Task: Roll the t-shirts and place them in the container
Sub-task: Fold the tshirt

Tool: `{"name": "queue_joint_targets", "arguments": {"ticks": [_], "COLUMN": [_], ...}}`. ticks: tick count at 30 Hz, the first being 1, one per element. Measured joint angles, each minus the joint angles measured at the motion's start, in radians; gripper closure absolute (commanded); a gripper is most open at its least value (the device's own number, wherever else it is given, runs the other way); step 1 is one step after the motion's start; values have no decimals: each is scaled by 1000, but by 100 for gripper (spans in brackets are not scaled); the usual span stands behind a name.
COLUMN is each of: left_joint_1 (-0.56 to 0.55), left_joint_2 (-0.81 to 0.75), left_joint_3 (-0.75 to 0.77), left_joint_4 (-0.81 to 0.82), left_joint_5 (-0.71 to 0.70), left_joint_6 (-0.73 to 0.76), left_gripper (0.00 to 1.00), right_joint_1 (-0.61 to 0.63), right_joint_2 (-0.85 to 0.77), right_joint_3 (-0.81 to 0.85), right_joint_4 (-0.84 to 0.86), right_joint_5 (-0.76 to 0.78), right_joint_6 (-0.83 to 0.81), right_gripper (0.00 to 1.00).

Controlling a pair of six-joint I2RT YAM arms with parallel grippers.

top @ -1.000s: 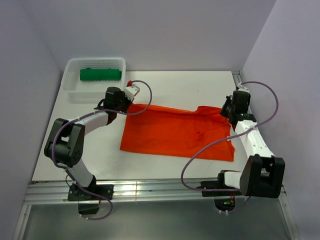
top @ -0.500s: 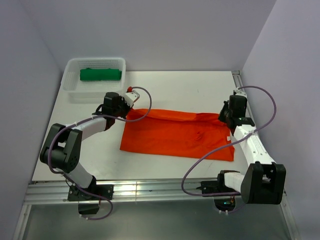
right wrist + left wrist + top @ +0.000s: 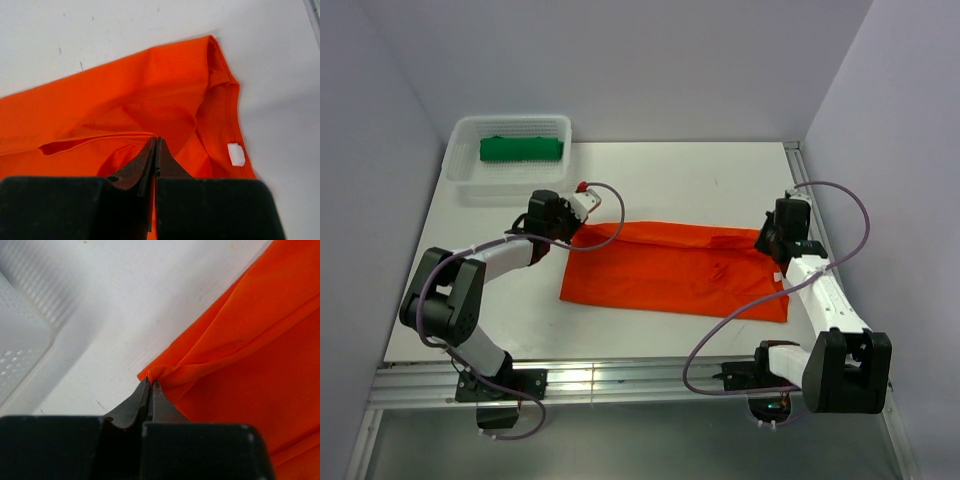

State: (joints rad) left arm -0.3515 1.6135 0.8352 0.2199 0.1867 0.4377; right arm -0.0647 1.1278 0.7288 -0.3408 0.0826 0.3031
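The orange-red t-shirt (image 3: pixel 675 272) lies flat across the middle of the table, its far edge folded toward the near side. My left gripper (image 3: pixel 570 232) is shut on the shirt's far left corner; in the left wrist view the closed tips (image 3: pixel 150 383) pinch a bunched point of the orange cloth (image 3: pixel 250 350). My right gripper (image 3: pixel 768 240) is shut on the far right edge; in the right wrist view its tips (image 3: pixel 156 141) clamp a stitched hem of the orange cloth (image 3: pixel 150 90) near the collar. The green t-shirt (image 3: pixel 521 149) lies rolled in the basket.
A white mesh basket (image 3: pixel 505 188) stands at the table's far left corner, just beyond my left gripper; its corner shows in the left wrist view (image 3: pixel 20 355). A white label (image 3: pixel 236 154) sits inside the orange collar. Walls close in on both sides.
Both grippers have drawn the shirt's far edge toward the near side, so the orange cloth lies as a narrower band. Both stay shut on the cloth.
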Motion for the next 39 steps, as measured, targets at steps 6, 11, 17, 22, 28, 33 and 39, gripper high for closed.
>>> {"name": "queue_joint_targets", "arguments": {"ticks": [6,11,17,22,28,33,39], "left_joint_1": [-2,-4,-6,-6,-13,-15,-16], "left_joint_2": [-10,-47,-70,-72,-78,-84,-94], "left_joint_3": [-41,-59,-63,-63,-69,-80,-80], "left_joint_4": [-1,0,-2,-12,-18,-19,-22], "left_joint_5": [5,10,12,18,19,19,19], "left_joint_6": [14,18,22,26,27,29,30], "left_gripper": [100,100,100,100,100,100,100], "right_joint_1": [2,2,2,2,2,2,2], "right_joint_2": [0,-15,-54,-60,-71,-85,-89], "right_joint_3": [-17,-17,-26,-30,-35,-36,-37], "right_joint_4": [-24,-31,-36,-43,-49,-55,-74], "right_joint_5": [3,4,3,3,4,4,7], "right_joint_6": [18,31,45,54,70,76,88], "right_gripper": [100,100,100,100,100,100,100]}}
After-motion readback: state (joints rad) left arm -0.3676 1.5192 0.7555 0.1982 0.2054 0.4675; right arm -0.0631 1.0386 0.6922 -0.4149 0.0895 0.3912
